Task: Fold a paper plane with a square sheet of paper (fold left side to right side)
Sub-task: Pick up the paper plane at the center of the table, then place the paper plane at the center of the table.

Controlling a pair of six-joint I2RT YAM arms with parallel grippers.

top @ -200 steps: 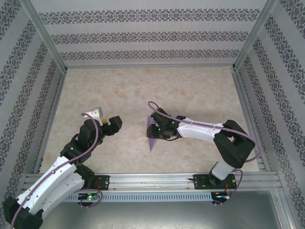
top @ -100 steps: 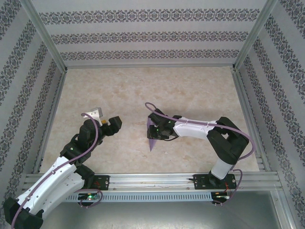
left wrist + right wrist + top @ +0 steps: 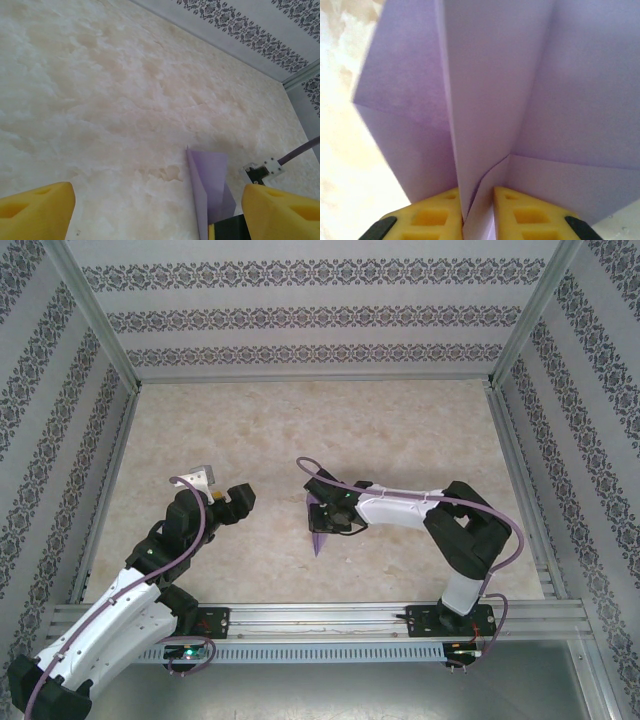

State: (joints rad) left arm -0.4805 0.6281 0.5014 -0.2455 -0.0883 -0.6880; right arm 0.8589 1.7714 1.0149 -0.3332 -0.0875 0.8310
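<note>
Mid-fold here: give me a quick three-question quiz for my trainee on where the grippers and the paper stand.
1. True or false: the left gripper holds the folded lavender paper.
2. The right gripper is: A) wide open, away from the paper; B) shut on a fold of the paper; C) shut on a cable.
3. Fill in: in the top view, the paper's narrow tip points toward the ____ edge of the table.
Key: 1 false, its jaws stand open and empty, apart from the paper; 2 B; 3 near.
</note>
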